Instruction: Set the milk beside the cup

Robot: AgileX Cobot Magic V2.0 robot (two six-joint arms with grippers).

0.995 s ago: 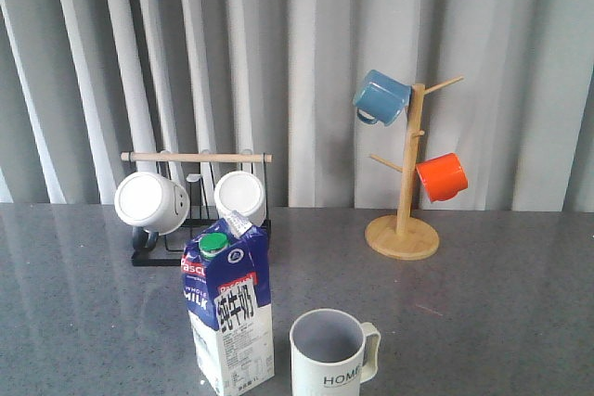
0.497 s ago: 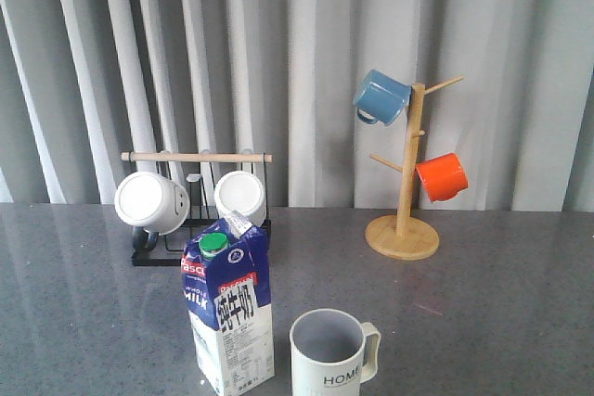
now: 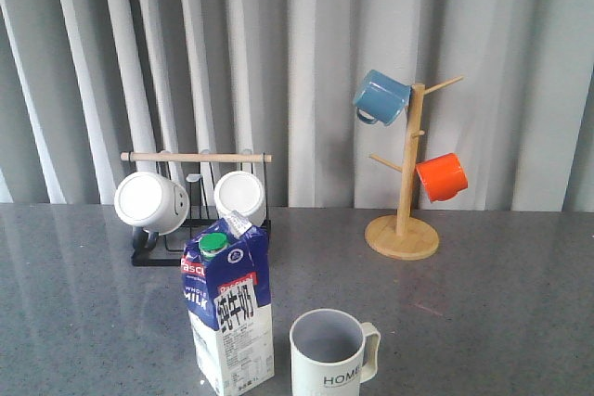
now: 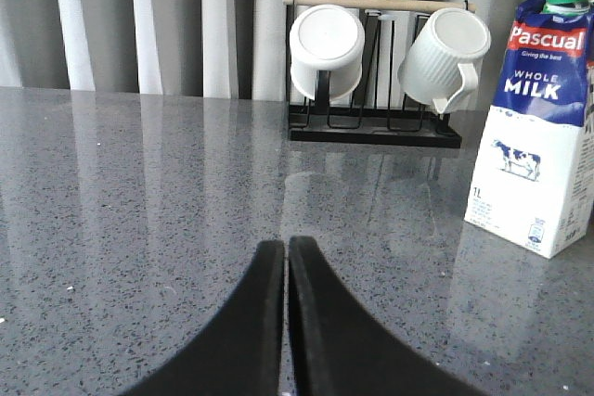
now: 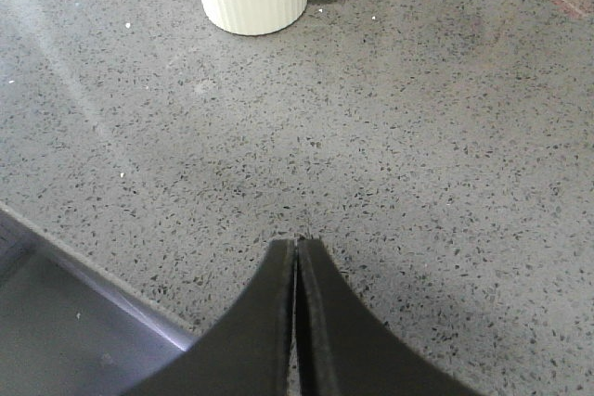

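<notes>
The milk (image 3: pixel 228 308) stands upright at the near edge of the grey table (image 3: pixel 501 312), just left of the cup (image 3: pixel 329 354) and close beside it with a narrow gap between them; the cup's handle points right and its "HOME" lettering faces near. My left pincer (image 4: pixel 285 252) has its two dark fingers pressed together with nothing between them, hovering low over bare table, with the carton ahead and to its right. My right pincer (image 5: pixel 297 252) is likewise pressed shut and empty, above the table near its front edge, the smooth cup beyond it. Farther back on the left, a black rack (image 3: pixel 186 248) with a wooden bar across its top holds two white mugs (image 3: pixel 151 202) lying on their sides. Far right, a wooden mug tree (image 3: pixel 405 210) carries a blue mug (image 3: pixel 380 96) high up and an orange mug (image 3: pixel 441 177) lower down. Grey curtains (image 3: pixel 297 62) hang behind everything.
</notes>
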